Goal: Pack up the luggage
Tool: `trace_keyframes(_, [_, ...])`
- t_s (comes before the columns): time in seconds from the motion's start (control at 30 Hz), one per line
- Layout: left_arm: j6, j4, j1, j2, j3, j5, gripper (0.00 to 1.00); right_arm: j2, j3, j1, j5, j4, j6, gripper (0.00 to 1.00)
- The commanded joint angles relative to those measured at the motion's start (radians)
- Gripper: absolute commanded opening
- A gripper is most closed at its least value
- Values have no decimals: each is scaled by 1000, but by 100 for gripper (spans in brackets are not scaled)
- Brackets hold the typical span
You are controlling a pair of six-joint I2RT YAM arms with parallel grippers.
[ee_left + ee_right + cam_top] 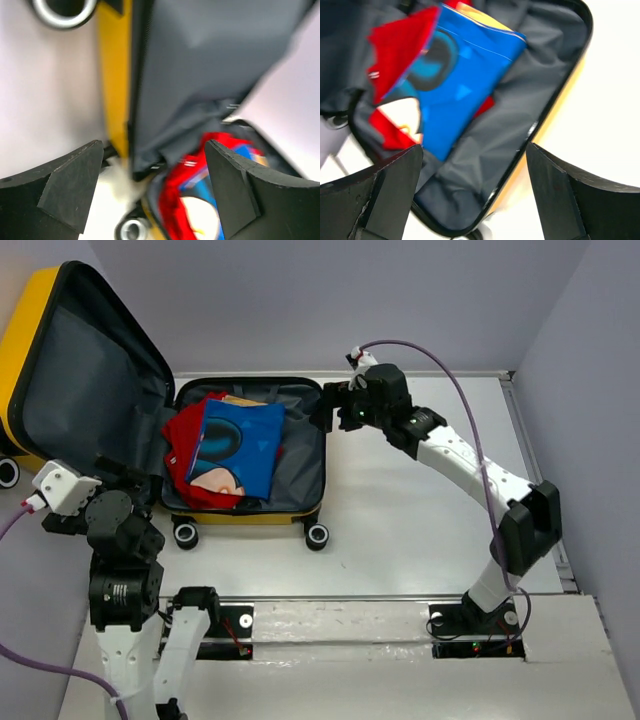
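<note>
The yellow luggage [300,445] lies open on the table, its lid [85,380] raised at the far left, dark grey lining showing. Folded red and blue clothes [225,450] lie in its base; they also show in the right wrist view [450,85] and the left wrist view [200,200]. My left gripper [150,485] is open and empty, beside the hinge at the case's near left corner. My right gripper [330,410] is open and empty, above the case's far right rim [540,125].
Black-and-white caster wheels [317,536] stand along the case's near side, and one wheel [8,473] shows under the lid at the far left. Grey walls close the table at the back and right.
</note>
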Motion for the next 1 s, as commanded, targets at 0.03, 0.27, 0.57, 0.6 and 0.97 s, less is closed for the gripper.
trace_keyframes(0.03, [67, 83, -16, 74, -95, -319, 93, -120, -123, 2, -113, 84, -79, 90])
trace_keyframes(0.27, [250, 257, 56, 408, -5, -462, 90, -155, -260, 2, -91, 100, -111, 100])
trace_keyframes(0.57, [192, 246, 170, 556, 21, -403, 63, 62, -217, 2, -7, 86, -79, 100])
trace_keyframes(0.6, [192, 252, 175, 555, 14, -397, 51, 96, -211, 2, -2, 87, -73, 95])
trace_keyframes(0.97, [256, 332, -235, 405, -104, -422, 6, 191, -200, 22, 19, 106, -24, 7])
